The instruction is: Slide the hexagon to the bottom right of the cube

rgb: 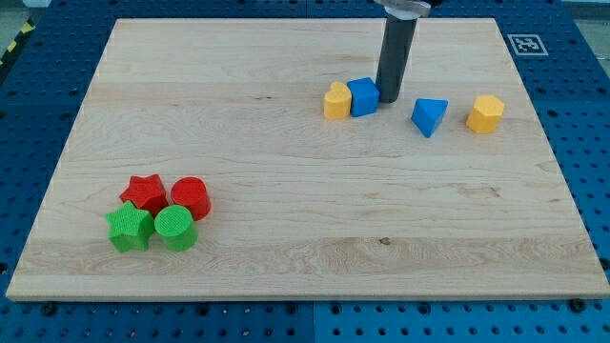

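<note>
A yellow hexagon (485, 113) lies on the wooden board (305, 210) at the view's upper right. A blue cube (363, 96) sits near the top centre, touching a yellow heart-shaped block (336, 100) on its left. A blue triangle (429, 116) lies between the cube and the hexagon. My tip (389, 99) is right beside the cube's right side, touching or nearly touching it, well left of the hexagon.
At the view's lower left a tight cluster holds a red star (144, 193), a red cylinder (190, 198), a green star (130, 228) and a green cylinder (175, 228). A marker tag (522, 44) sits beyond the board's top right corner.
</note>
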Tool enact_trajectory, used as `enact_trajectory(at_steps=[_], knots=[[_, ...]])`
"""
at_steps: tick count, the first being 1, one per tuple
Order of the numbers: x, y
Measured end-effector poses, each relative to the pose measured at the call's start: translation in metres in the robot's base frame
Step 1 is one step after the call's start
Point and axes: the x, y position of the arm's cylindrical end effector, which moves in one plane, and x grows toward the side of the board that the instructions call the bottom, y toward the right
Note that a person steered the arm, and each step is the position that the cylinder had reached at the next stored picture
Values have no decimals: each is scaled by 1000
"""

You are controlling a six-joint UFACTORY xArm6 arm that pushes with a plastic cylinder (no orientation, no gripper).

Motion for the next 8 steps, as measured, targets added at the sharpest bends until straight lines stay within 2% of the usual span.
enact_trajectory(at_steps=[1, 3, 4, 5, 6, 7, 8], knots=[[1, -2], [13, -47], [-23, -22], [-54, 58], [-53, 158], [-50, 229], [-42, 243]])
